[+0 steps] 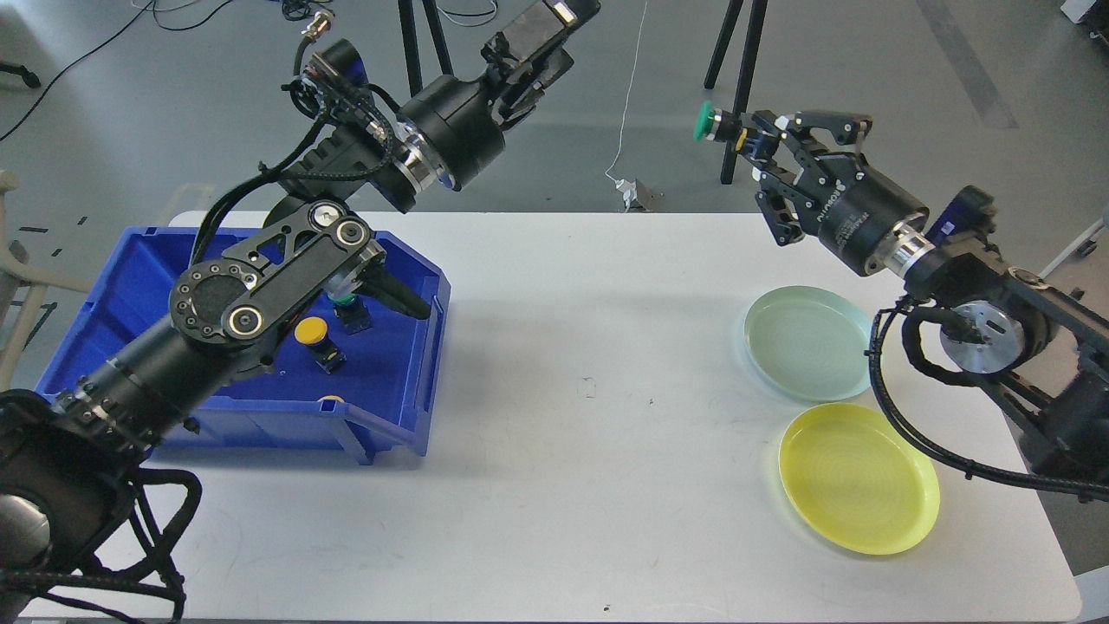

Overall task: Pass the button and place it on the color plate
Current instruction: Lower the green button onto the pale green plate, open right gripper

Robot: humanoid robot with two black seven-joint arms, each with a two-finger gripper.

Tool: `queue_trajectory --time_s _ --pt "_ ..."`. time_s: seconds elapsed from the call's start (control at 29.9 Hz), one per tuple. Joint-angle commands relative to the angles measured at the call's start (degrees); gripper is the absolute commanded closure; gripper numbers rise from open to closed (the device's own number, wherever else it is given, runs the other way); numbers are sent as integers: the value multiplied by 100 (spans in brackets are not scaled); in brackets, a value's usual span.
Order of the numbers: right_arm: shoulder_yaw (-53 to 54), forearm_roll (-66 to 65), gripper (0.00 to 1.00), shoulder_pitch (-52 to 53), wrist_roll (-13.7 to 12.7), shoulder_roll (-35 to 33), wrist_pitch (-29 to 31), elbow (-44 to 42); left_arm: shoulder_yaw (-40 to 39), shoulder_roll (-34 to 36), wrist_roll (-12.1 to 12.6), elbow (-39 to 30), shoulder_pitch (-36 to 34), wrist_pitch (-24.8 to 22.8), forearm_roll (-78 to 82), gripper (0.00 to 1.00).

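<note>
- The green button [712, 123] sits pinched at the fingertips of the right gripper [752, 140], held out sideways over the table — high in the air, well above both plates.
- That grasp looks like the receiving end of the pass: cap pointing away from the wrist, body clamped, so the button can be carried down cap-up or on its side.
- Below and slightly in front of the right gripper lies the pale green plate [810, 342]; the yellow plate [858, 490] is further toward the robot, beside it. By colour, the green plate is the likely target.
- The air between gripper and plates is open — nothing stands in the descent path.
- The left gripper [541, 39] is raised far off to the other side, dark and end-on; I cannot tell whether its fingers are parted.
- Under the left arm, the blue bin [407, 407] holds a yellow button [312, 331] and another green-capped one [348, 305].
- The white table [563, 433] is bare between bin and plates; the yellow plate lies near the right edge.
</note>
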Motion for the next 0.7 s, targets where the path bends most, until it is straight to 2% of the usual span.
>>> queue_trajectory --time_s 0.0,0.23,0.47,0.67 --pt "-389 -221 81 -312 8 -288 14 -264 -127 -15 -46 353 12 8 -904 6" --pt "-1154 -230 81 -427 8 -209 -48 -1089 -127 3 -46 520 12 8 -1310 5" --pt "-1207 -230 81 -392 -44 221 5 -2109 -127 29 -46 520 29 8 -1302 5" --pt "-1216 -230 77 -392 -150 415 5 -2392 -101 20 -38 529 38 -1 -1302 2"
